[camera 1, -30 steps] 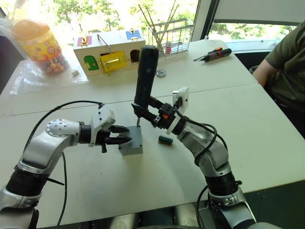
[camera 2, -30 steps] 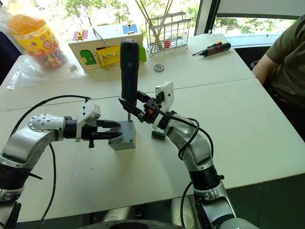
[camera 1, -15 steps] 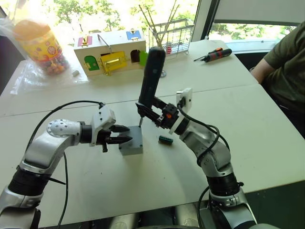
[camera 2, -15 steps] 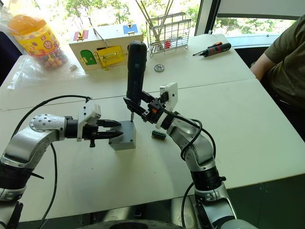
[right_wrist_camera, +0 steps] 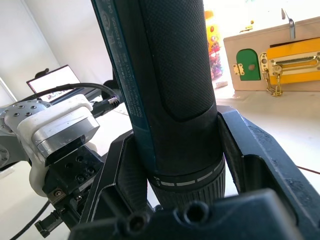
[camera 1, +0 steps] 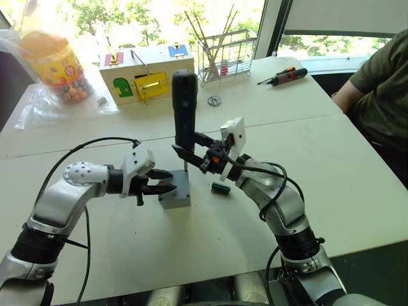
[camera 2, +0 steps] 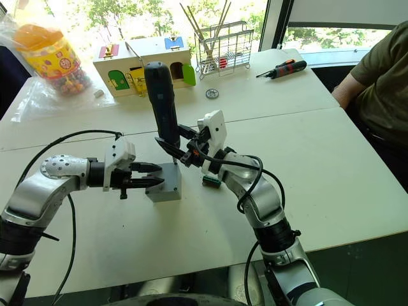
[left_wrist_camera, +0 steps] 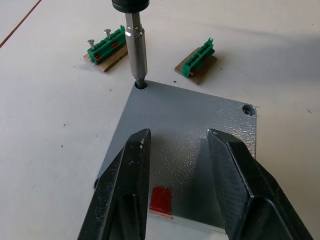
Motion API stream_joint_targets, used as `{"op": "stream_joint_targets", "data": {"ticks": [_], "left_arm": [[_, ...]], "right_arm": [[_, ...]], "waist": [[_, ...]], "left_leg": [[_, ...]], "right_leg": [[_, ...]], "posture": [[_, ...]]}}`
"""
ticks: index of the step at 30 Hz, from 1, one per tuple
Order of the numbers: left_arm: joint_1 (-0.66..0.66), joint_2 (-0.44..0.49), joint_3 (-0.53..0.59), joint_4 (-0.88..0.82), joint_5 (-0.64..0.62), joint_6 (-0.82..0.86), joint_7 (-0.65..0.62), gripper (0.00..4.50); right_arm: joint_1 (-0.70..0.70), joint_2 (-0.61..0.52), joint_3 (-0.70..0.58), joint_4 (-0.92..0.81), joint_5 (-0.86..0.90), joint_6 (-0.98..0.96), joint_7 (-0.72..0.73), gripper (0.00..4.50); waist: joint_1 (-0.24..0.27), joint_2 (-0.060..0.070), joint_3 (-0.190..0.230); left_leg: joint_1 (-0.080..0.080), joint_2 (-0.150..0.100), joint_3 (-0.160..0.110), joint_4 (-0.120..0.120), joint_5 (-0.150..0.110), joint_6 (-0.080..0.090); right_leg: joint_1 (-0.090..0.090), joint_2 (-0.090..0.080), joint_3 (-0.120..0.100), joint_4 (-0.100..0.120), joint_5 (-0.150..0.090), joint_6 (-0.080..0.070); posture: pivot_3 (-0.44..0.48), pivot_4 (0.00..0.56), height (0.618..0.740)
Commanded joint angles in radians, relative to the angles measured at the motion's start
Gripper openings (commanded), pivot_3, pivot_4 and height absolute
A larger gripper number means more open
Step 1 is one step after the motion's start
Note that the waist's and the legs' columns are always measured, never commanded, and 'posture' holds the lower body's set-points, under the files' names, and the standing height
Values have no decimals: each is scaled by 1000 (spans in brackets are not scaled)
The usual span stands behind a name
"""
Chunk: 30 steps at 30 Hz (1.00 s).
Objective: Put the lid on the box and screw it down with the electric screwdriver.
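We are gripping the electric screwdriver [camera 1: 184,105] upright in our right gripper [camera 1: 191,148], its bit sitting in a corner hole of the lid [left_wrist_camera: 185,130] (already lying on the box [camera 1: 176,191]). Our left gripper [camera 1: 167,181] is parted over the box, holding nothing.

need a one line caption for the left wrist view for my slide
Electric screwdriver bit seated in a corner screw hole of the lid while the open left gripper is over the box.
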Motion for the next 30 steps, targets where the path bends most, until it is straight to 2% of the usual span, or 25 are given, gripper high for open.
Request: {"op": "stream_joint_targets", "data": {"ticks": [1,12,16,18,30], "left_arm": [[14,12,-21,19,27,3,-6,1779],[16,3,-32,18,35,-5,-2,1779],[15,2,-34,19,38,-6,-1,1779],[14,1,-35,19,38,-5,-1,1779],[13,-4,-39,23,49,-12,1,1779]], "right_arm": [[39,-3,69,51,-31,33,20,1768],[75,11,73,108,-62,6,16,1768],[87,15,71,119,-57,11,14,1768],[88,19,65,125,-51,17,12,1768],[72,39,47,180,-52,20,6,1768]], "waist": [[0,0,-2],[0,0,-14],[2,1,-15],[3,2,-17],[3,5,-23]], "left_leg": [[0,0,0,0,0,0],[3,1,0,0,-2,0],[11,1,0,-2,-4,1],[19,2,0,-6,-9,7],[21,4,1,-11,-8,7]], "right_leg": [[1,0,0,0,0,0],[3,1,0,0,0,0],[7,1,0,-3,-1,0],[15,2,0,-9,-1,0],[16,4,1,-14,-1,0]], "posture": [[0,150,740],[0,150,740],[0,150,740],[0,150,740],[0,150,740]]}}
